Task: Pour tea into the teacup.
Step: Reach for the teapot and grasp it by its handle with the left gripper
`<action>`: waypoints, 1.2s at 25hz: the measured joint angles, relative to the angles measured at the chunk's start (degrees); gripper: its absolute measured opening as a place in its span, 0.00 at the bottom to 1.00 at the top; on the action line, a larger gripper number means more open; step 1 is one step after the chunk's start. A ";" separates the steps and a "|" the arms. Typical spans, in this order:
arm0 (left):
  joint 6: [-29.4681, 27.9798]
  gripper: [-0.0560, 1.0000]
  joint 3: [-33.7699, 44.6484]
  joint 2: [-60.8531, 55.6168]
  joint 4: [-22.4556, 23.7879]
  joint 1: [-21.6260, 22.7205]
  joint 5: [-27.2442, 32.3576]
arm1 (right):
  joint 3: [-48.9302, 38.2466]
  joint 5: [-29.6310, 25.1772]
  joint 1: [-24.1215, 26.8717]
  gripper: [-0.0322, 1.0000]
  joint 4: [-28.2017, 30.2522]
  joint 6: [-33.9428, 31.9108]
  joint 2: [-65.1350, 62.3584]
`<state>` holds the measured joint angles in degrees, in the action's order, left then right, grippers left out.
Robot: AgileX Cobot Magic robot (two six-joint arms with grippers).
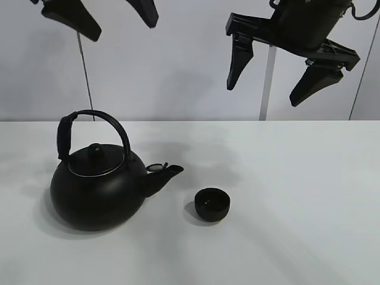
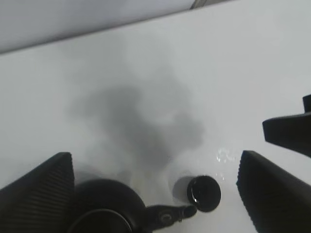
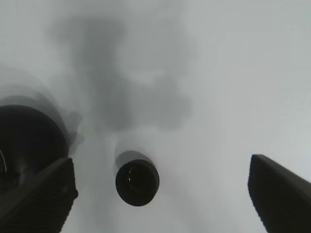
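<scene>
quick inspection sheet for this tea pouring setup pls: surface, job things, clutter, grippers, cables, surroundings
Surface: plain white tabletop, soft shadows only.
Job's things: small round matte-black handleless teacup upright, near the spout but clear of it; large round black kettle with arched handle upright, lid on, spout towards the teacup.
Clutter: nothing seen.
Grippers: left gripper and right gripper both open, high above the table, holding nothing.
Cables: black cable loop by the right arm's wrist.
Surroundings: pale grey back wall with thin vertical lines; seams or cords, cannot tell.
</scene>
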<state>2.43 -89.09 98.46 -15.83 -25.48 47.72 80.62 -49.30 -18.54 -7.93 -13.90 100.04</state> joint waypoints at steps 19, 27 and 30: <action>1.87 0.68 59.03 -30.19 22.51 0.00 -71.67 | 0.00 14.71 0.00 0.67 -0.05 0.00 0.00; 5.67 0.64 76.94 -23.44 10.58 0.00 -103.25 | 0.00 16.44 0.00 0.67 -0.05 0.00 0.00; 5.67 0.63 76.95 -18.42 11.76 0.00 -106.38 | 0.00 16.46 0.00 0.67 -0.05 0.00 0.00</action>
<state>8.10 -12.15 80.04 -4.07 -25.48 -58.66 80.62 -32.84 -18.54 -7.99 -13.90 100.04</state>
